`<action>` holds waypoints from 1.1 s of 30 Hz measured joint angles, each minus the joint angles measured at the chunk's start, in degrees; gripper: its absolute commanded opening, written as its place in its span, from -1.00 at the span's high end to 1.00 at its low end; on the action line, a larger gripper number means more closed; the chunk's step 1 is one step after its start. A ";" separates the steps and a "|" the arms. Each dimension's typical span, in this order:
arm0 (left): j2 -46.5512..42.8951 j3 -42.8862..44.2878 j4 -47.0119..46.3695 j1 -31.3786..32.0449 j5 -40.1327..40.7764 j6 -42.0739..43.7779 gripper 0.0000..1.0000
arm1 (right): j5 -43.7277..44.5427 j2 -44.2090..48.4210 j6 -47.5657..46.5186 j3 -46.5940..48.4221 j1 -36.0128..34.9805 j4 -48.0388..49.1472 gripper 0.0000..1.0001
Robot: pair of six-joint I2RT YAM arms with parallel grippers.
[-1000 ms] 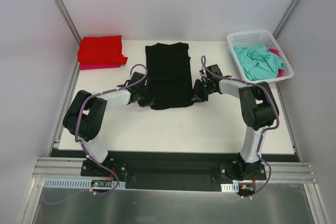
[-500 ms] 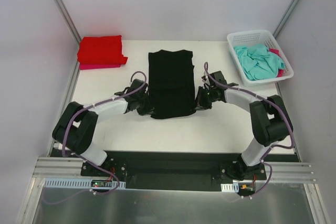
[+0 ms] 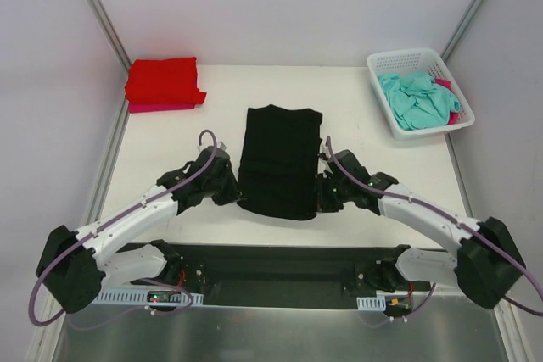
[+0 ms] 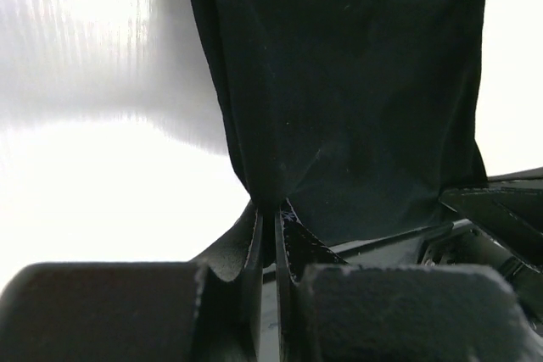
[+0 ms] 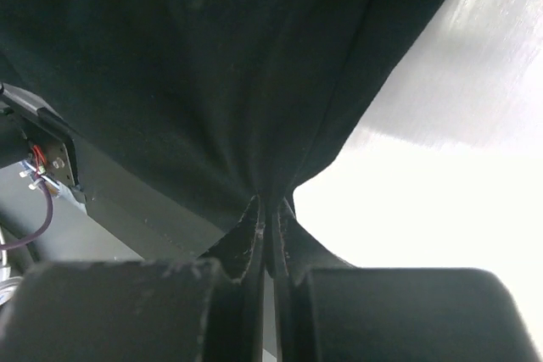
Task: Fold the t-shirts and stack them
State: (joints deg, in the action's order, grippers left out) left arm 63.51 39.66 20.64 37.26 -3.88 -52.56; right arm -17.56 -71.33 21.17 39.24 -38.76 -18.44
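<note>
White tabletop (image 3: 161, 137) bears the black t-shirt (image 3: 280, 158) at its middle, long axis running near to far, near end held up short of the tabletop's near edge (which end is the collar we cannot tell). We see the left gripper (image 3: 226, 190) pinching its near left corner and the right gripper (image 3: 326, 194) pinching its near right corner, cloth bunched between closed jaws. The shirt stretches far of both grippers, neither arm nearer

Black t-shirt (image 3: 280, 161); red t-shirt (image 3: 163, 80); pink t-shirt (image 3: 161, 108); teal t-shirt (image 3: 416, 99); white mesh basket (image 3: 404, 58); white table (image 3: 212, 120).
</note>
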 measured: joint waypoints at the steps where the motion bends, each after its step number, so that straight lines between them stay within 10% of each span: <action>1: -1.75 -0.13 1.03 0.98 0.70 -0.74 1.00 | 1.46 2.43 0.66 -0.20 -1.38 -0.98 0.99; 16: -11.85 8.85 13.07 8.55 9.09 -7.04 1.00 | 17.68 21.86 4.02 7.17 -6.84 -15.98 0.99; 33: 14.12 28.70 15.82 3.37 17.38 0.22 1.00 | 24.94 -2.32 -5.86 25.09 1.70 -16.68 0.99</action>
State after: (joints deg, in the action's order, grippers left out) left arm 77.62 68.36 36.47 40.62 13.50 -52.34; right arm 7.38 -73.65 15.31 64.34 -37.06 -35.11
